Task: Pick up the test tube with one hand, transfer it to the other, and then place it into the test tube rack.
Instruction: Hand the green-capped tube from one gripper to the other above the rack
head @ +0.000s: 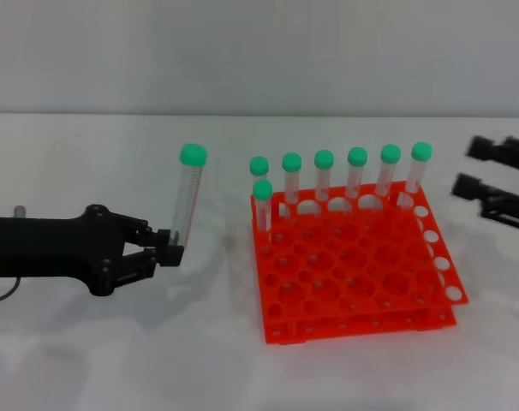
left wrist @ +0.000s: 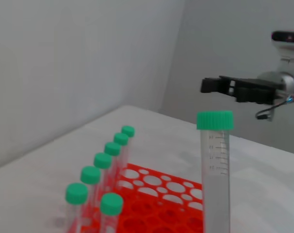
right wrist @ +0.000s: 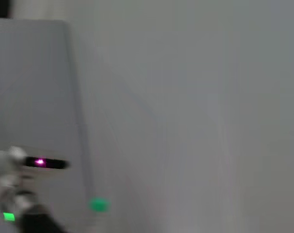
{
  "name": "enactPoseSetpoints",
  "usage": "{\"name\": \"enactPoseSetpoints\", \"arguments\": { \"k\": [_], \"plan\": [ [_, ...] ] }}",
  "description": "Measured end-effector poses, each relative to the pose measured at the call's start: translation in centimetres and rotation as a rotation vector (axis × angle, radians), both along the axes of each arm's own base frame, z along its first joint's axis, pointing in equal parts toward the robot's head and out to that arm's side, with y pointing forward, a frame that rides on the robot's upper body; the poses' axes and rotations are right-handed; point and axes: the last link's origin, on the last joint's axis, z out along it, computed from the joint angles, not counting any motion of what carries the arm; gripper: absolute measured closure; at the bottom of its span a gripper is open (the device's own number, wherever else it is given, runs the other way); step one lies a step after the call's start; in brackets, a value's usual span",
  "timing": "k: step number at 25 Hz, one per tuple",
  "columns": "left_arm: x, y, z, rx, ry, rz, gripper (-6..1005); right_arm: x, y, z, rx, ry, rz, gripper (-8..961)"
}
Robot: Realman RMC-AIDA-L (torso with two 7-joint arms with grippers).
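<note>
Left end effector [head: 168,254]: left of the test tube rack [head: 354,265], clamped on the lower end of the test tube [head: 186,201], held upright, clear of the surface [head: 114,360]; pick-up judged done. Rack: six capped tubes [head: 341,184] along its far side. Right end effector [head: 480,169]: right of the rack, fingers apart, empty; handover and placing remain.

Both grippers [head: 170,254] [head: 474,167] are matte black with blocky two-part fingers [head: 152,233].

a lab bench: an orange-red test tube rack [head: 354,265] holding green-capped tubes [head: 357,175] at its twelve o'clock edge, on a plain white table [head: 114,360].
</note>
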Motion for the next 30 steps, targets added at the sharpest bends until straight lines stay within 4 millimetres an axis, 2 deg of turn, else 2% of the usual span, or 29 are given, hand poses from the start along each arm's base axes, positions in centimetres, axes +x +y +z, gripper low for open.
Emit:
{"name": "enactPoseSetpoints", "arguments": {
  "k": [7,14,30],
  "plan": [
    [-0.7,-0.4,0.1,0.122,-0.008,-0.062,784,-4.0,1.5,-2.3,-0.152,0.008,0.066,307],
    [-0.7,-0.4,-0.6,0.171,-0.009,-0.1,778,-7.4,2.3,-5.9,-0.216,0.042,0.082,307],
    [0.3,0.7,-2.3,0.179,-0.031,-0.159,764,-9.9,2.1,-10.1,-0.328,0.054,0.065,307]
  ]
}}
